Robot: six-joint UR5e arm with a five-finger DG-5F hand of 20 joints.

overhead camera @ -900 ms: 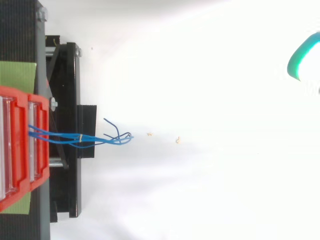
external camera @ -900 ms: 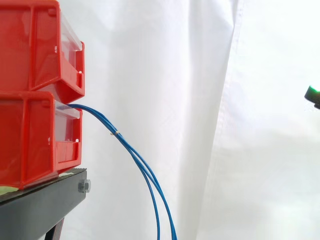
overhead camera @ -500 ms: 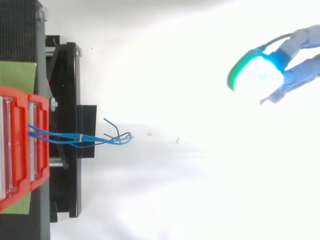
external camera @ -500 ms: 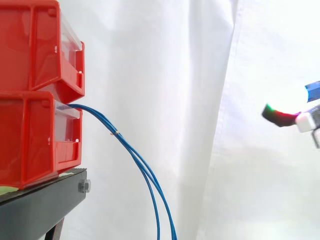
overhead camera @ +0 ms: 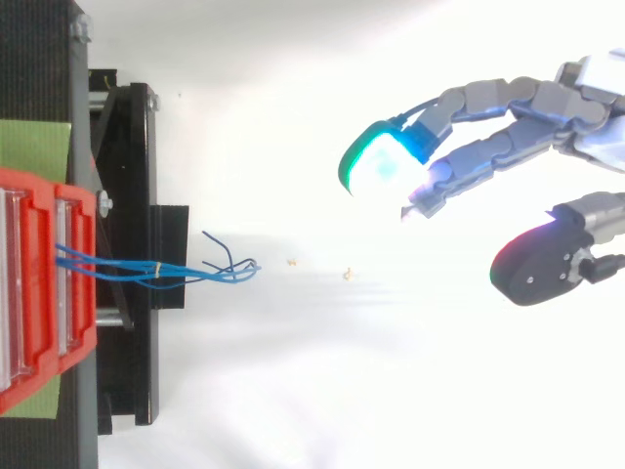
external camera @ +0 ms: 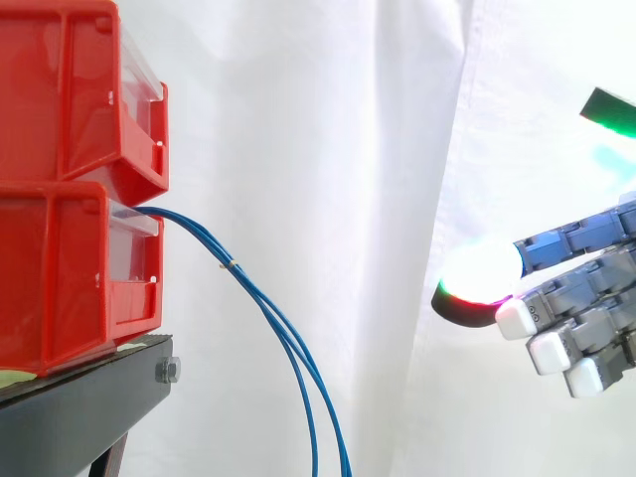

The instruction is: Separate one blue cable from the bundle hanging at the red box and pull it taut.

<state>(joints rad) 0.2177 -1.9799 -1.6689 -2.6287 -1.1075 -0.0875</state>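
Advanced far leftward from the right edge since the earlier frames, with whole fingers now in sight where only a glowing tip showed before: grey-blue jointed robot hand (overhead camera: 508,117). Hung behind everything as backdrop, pleated white cloth curtain (external camera: 328,149). At lower left, carrying the load, black metal stand (external camera: 89,407). Stacked at its front edge, upper red plastic bin (external camera: 70,89) over lower red plastic bin (external camera: 70,268). Spilling from the lower bin's open front, over the stand's front edge and down out of the bottom of the side view, bundle of thin blue cables (external camera: 268,308), cinched a little way out from the bin by a small pale tie (external camera: 232,264) and fanning into separate strands below it. Judged as approach only, grasp not yet begun. Best done by coming in level with the hanging stretch below the tie, where the strands part most, slipping one pad between them, pinching a single strand alone, then drawing straight away from the bin until the sag is gone, without dragging the rest along. Spread wide, fingers nearly straight, glowing pads (external camera: 480,283) leading, thumb (overhead camera: 537,259) held off to one side; grasping nothing, touching nothing, well apart from the cables.
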